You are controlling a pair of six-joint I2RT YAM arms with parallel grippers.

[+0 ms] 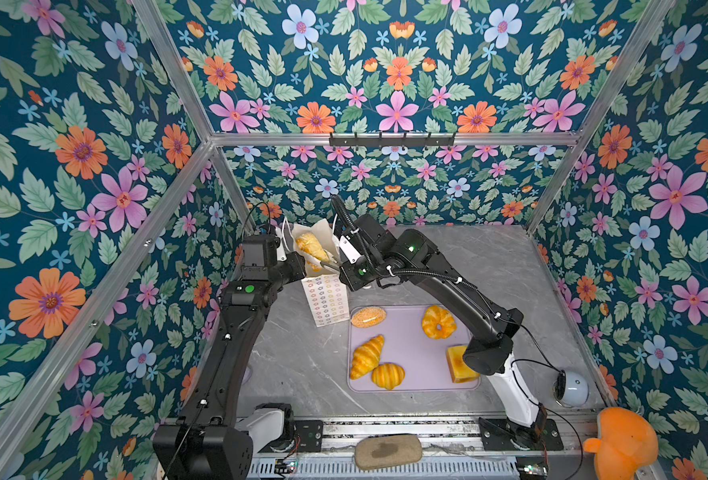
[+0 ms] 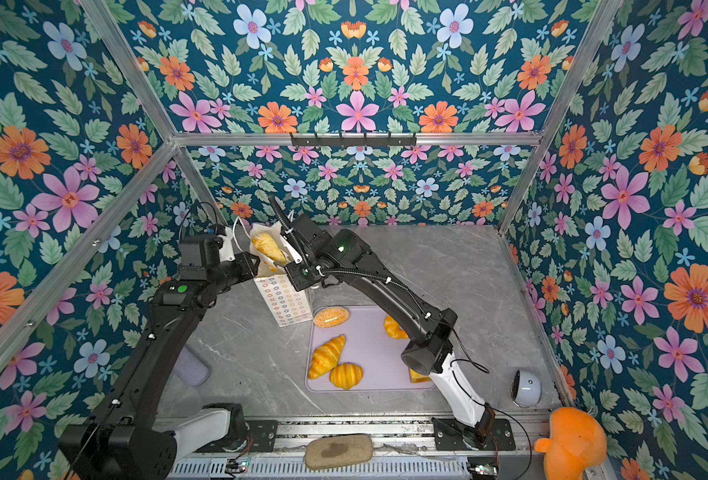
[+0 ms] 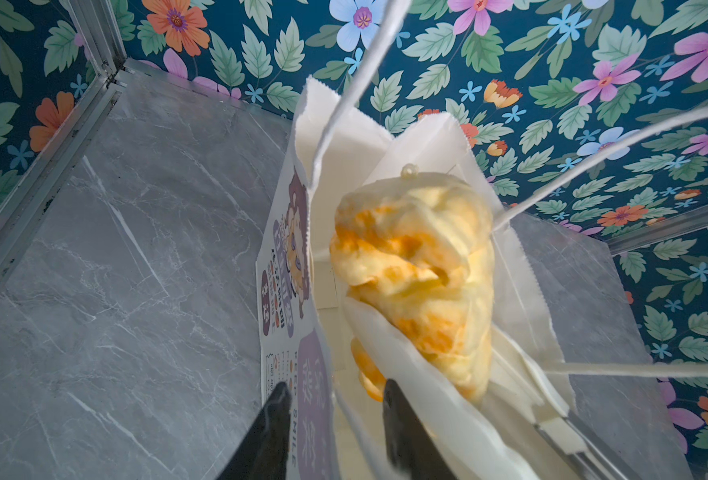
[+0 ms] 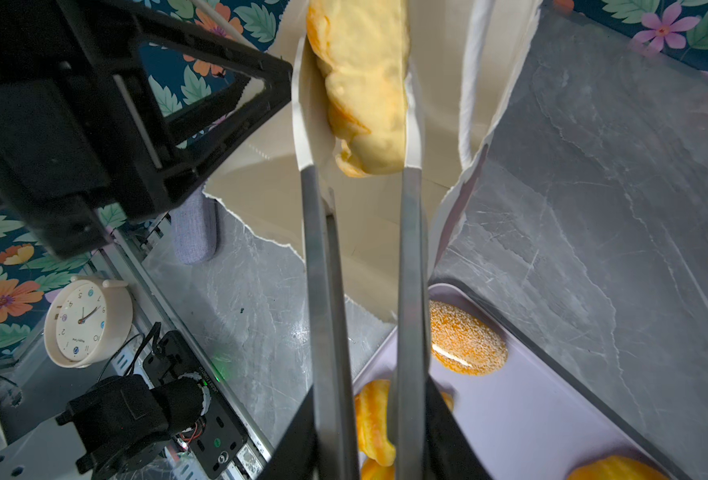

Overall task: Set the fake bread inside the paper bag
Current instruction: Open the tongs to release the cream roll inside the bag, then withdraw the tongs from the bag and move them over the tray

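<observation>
left tool (image 3: pixel 335 388) astride paper bag (image 3: pixel 344 124) rim, grip unclear | right tool (image 4: pixel 371 432) clamps tongs (image 4: pixel 410 249) around twist (image 4: pixel 364 83)

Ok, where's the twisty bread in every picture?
In a top view: the twist is left of centre, in the mouth of the bag.
In a top view: same spot, in the bag's mouth.
Left wrist: mid-picture, in the bag's mouth.
Right wrist: top middle, between the tips of the tongs.
Landmark: the bag's white paper around it, in all four.
</observation>
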